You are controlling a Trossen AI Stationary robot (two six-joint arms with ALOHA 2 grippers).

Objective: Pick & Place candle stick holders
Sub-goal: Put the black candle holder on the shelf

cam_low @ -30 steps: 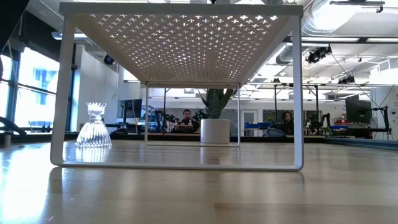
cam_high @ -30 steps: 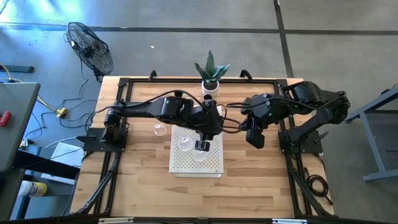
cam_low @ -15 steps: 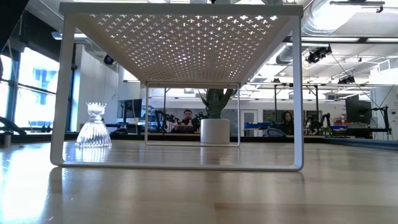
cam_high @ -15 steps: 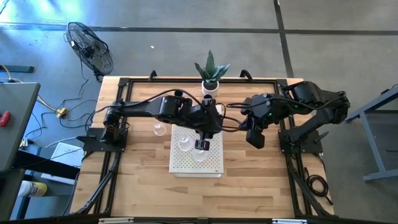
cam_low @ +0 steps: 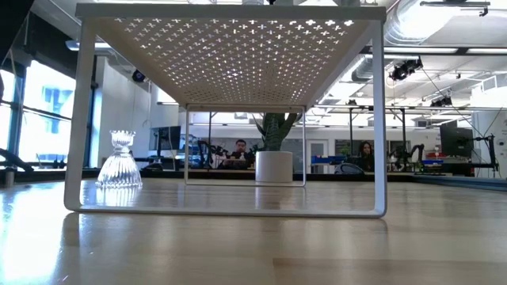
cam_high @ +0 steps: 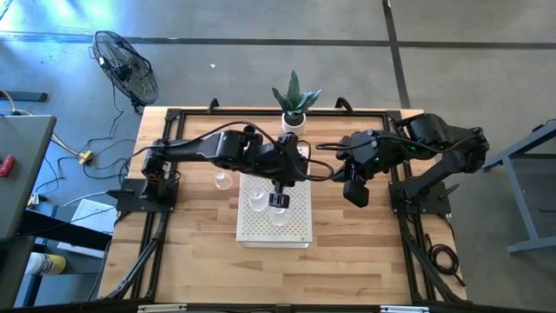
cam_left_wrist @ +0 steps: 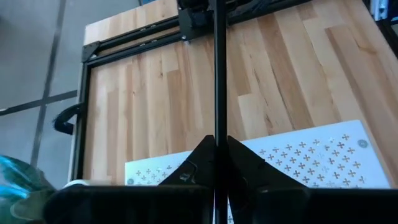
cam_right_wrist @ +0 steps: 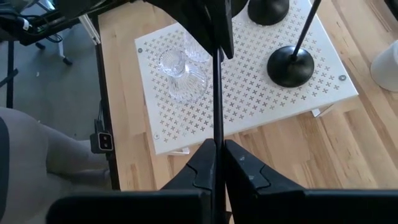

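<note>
A thin black stem (cam_right_wrist: 217, 99) of a candle stick holder runs between my two grippers; its base and cup are hidden. My right gripper (cam_right_wrist: 216, 142) is shut on it, right of the white perforated stand (cam_high: 295, 228). My left gripper (cam_left_wrist: 217, 138) is shut on the stem (cam_left_wrist: 217, 74) above the stand. Two black holders (cam_right_wrist: 290, 65) (cam_right_wrist: 267, 9) and clear glass ones (cam_right_wrist: 180, 74) stand on the stand by their bases. Another glass holder (cam_high: 223, 181) stands on the table left of it. My left gripper pinches the black stem (cam_left_wrist: 217, 127) between its two fingers, and the stem runs straight on ahead of them toward the table's right side. Which end it has cannot be told. The stem is clear of the stand. My right gripper pinches the same thin stem (cam_right_wrist: 216, 134) between its two fingers. The stem runs straight out ahead of the fingers, toward the stand and the left gripper (cam_right_wrist: 214, 43). It is lifted clear of the table.
A green plant in a white pot (cam_high: 294, 100) stands at the far edge behind the stand. Black frame rails (cam_high: 174, 117) run around the tabletop. Bare wood (cam_high: 208, 261) lies near the front edge on both sides of the stand.
My left arm's wrist has drawn a little toward the table's far-left corner, and its gripper has shifted slightly toward the far edge above the stand. The holders on the stand and on the table have stayed put.
</note>
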